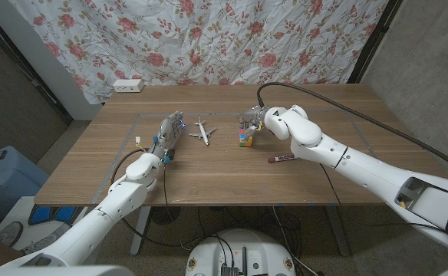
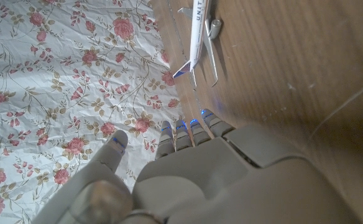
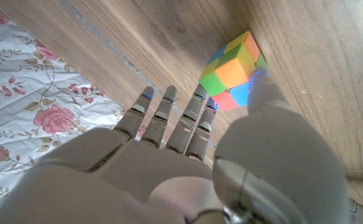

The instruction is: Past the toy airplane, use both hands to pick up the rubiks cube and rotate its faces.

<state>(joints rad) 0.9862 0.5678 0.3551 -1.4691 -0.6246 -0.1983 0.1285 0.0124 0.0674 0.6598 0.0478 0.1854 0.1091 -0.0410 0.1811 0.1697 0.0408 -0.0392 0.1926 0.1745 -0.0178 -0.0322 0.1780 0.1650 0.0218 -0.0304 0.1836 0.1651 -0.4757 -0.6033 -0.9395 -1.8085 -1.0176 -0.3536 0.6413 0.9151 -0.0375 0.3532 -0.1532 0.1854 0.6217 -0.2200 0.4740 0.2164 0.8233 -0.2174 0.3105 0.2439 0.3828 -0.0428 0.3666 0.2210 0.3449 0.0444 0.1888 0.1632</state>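
Your wooden table [image 1: 232,180] runs across the scene under a floral curtain [image 1: 232,38], with a white power strip [image 1: 128,86] at its far left edge. Your right arm [image 1: 362,169] reaches in from the right, and your right hand [image 1: 256,119] stands at the rubiks cube [image 1: 245,137], which sits on the table just right of the toy airplane [image 1: 201,131]. In the right wrist view, your thumb [image 3: 262,87] touches the side of the rubiks cube [image 3: 234,71] while the other fingers [image 3: 169,118] are bent in at its other side, close together; the cube is on the wood, not lifted. Your left arm [image 1: 124,199] comes up from the lower left, and your left hand [image 1: 169,130] stands just left of the airplane, holding nothing. The left wrist view shows its fingers [image 2: 188,134] straight and side by side, the thumb [image 2: 110,155] apart, with the toy airplane [image 2: 197,37] lying ahead of them. A red-and-black pen [image 1: 281,159] lies near your right forearm.
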